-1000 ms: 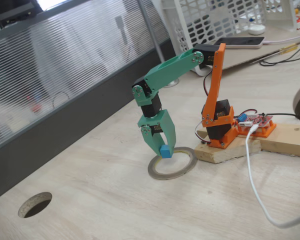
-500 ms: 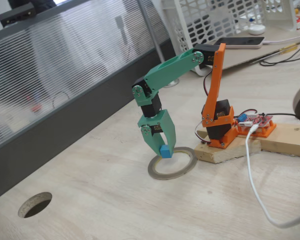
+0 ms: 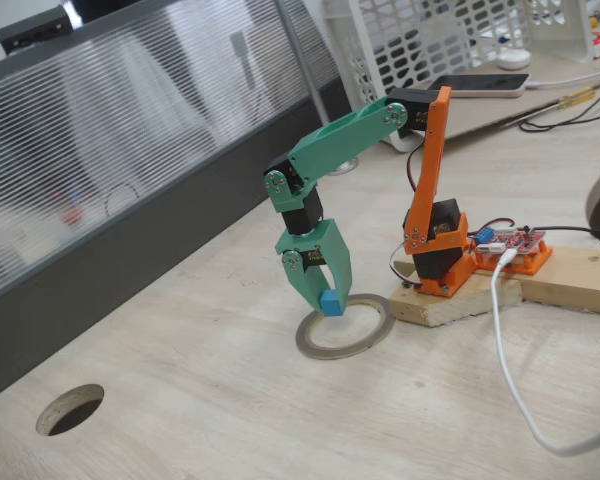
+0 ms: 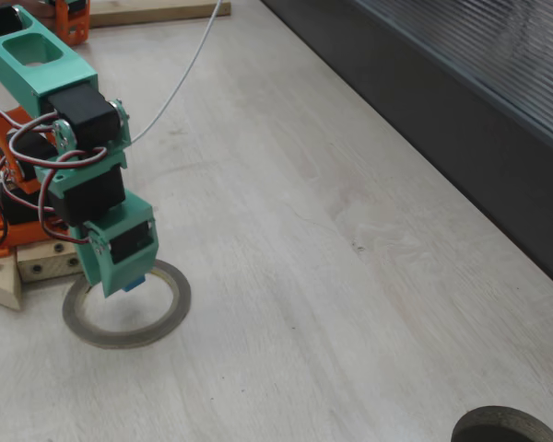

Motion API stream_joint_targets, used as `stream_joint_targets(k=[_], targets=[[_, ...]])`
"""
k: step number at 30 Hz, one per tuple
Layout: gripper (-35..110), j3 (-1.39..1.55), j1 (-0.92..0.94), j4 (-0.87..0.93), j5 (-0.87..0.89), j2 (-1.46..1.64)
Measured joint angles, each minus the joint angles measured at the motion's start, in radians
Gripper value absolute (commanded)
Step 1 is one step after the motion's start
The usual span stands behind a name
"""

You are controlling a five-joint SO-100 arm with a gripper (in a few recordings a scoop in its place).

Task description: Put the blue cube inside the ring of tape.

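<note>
- The round hole in the wooden table lies well apart, at about 8 o'clock from the tape.
- The green gripper grasps the blue cube, just above the 11 o'clock rim of the ring of tape.
- Risk, in my judgement: if released here, the cube may land on the rim and roll outside.

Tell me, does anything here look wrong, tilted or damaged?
Nothing stands out. The gripper holds the blue cube over the far rim of the tape ring, which lies flat on the table. The round hole looks cleanly cut.
</note>
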Motion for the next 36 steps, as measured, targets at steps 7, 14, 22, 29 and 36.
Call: stream_joint_targets(k=[7, 14, 22, 29, 36], targets=[[5, 0.0, 0.0, 0.0, 0.0, 0.0], [16, 0.0, 0.0, 0.0, 0.0, 0.0], [48, 0.0, 0.0, 0.002, 0.0, 0.0], [55, 0.067, 0.0, 0.003, 0.0, 0.0], [55, 0.072, 0.0, -0.002, 0.0, 0.0]])
